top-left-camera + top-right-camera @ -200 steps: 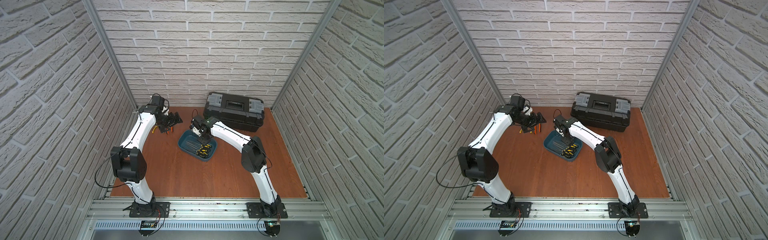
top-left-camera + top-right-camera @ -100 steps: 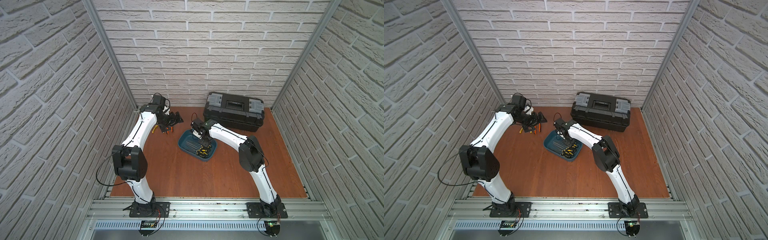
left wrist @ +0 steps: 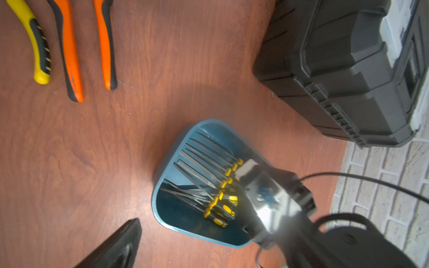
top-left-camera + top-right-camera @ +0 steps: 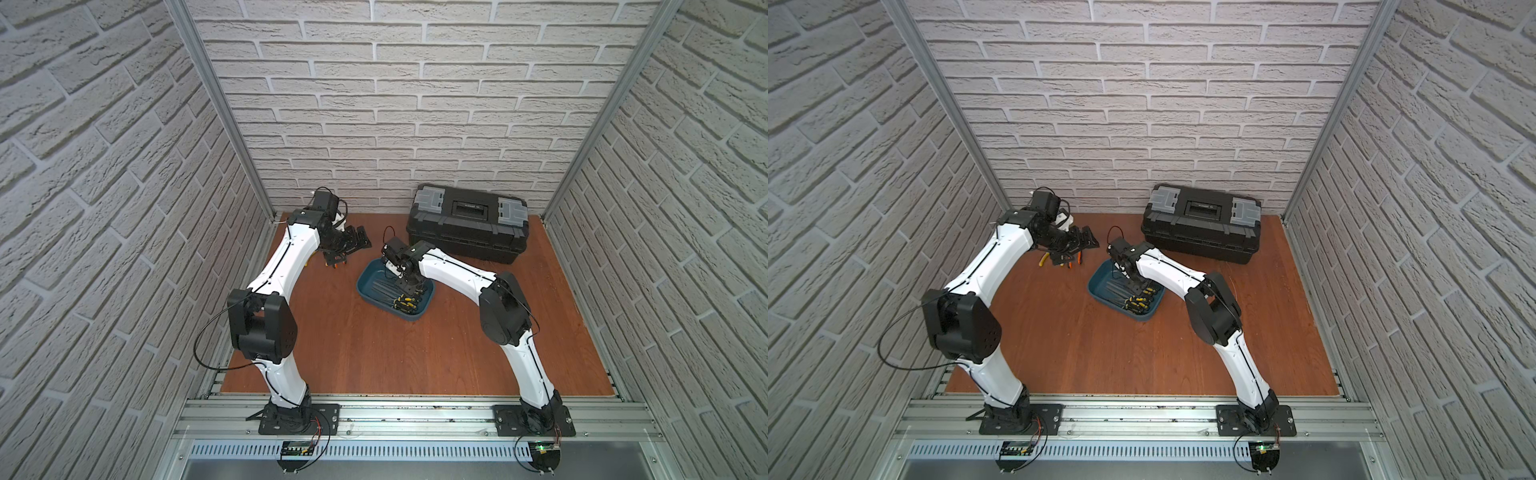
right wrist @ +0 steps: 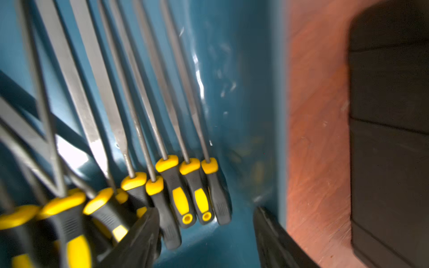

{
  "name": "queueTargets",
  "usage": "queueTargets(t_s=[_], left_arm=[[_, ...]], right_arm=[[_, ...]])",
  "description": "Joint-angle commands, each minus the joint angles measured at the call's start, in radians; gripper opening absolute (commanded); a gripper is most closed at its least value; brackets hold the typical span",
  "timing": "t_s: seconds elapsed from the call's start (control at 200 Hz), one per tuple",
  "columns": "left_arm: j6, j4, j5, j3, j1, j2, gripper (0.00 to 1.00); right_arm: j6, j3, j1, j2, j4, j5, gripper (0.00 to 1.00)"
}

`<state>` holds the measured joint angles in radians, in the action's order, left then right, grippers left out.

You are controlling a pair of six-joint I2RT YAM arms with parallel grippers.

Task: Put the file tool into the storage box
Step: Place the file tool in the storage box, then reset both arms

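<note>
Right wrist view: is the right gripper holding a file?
No: the right gripper stands open over the storage box, with nothing between its fingers.

Right fingers have sprung apart inside the storage box, seemingly letting go.

We set both top views high at six o'clock, well back, facing down toward twelve. Our left wrist camera looked from ten o'clock across the storage box; the right one sat close over it. All shared it.
</note>
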<state>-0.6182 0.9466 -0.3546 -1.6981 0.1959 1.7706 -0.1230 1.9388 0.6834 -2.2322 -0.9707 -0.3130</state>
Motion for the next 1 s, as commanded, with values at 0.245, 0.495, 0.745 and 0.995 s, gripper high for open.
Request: queueTargets(t_s=[0.245,0.495,0.745,0.995], left_arm=[[0.151,-0.16,0.233,0.114,0.002,-0.18,0.98],[0.304,-0.413,0.55,0.444,-0.017,-0.347,0.98],[0.44,-0.639,0.592,0.659,-0.129,-0.356,0.98],[0.554,-1.069,0.57,0.932,-0.237,-0.42,0.98]], right_arm=[[0.389,-0.228,-0.061,0.406,0.179,-0.18,1.0],[0.545,-0.569,-0.257,0.642,0.301,-0.281,0.99],[0.468,-0.928,-0.456,0.811,0.604,-0.183,0.99],[0.357,-1.058,-0.527,0.749,0.86,-0.088,0.99]])
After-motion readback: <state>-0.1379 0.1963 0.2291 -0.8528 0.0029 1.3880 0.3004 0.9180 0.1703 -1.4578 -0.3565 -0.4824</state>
